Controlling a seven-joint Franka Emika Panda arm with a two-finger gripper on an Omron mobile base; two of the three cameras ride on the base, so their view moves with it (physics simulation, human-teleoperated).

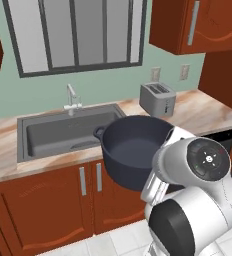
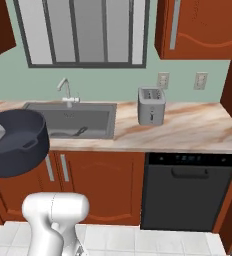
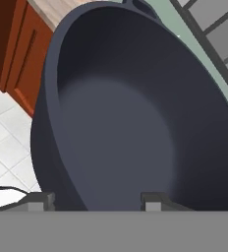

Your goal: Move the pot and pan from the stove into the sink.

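The deep dark blue-grey pot (image 1: 130,150) hangs tilted in the air in front of the counter, near the sink (image 1: 23,142). In the right base view the pot (image 2: 18,145) sits at the left edge, in front of the sink (image 2: 100,135). My gripper (image 3: 95,201) is shut on the pot (image 3: 126,123), its near wall between the two fingertips. A thin dark curved shape (image 2: 78,132) lies on the sink floor; I cannot tell whether it is the pan. The stove is out of view.
A chrome faucet (image 1: 71,97) stands behind the basin. A grey toaster (image 1: 158,99) sits on the marbled counter to the right. Below are red-brown cabinet doors (image 1: 48,200) and a black dishwasher (image 2: 188,190). Wall cabinets (image 2: 198,27) hang above.
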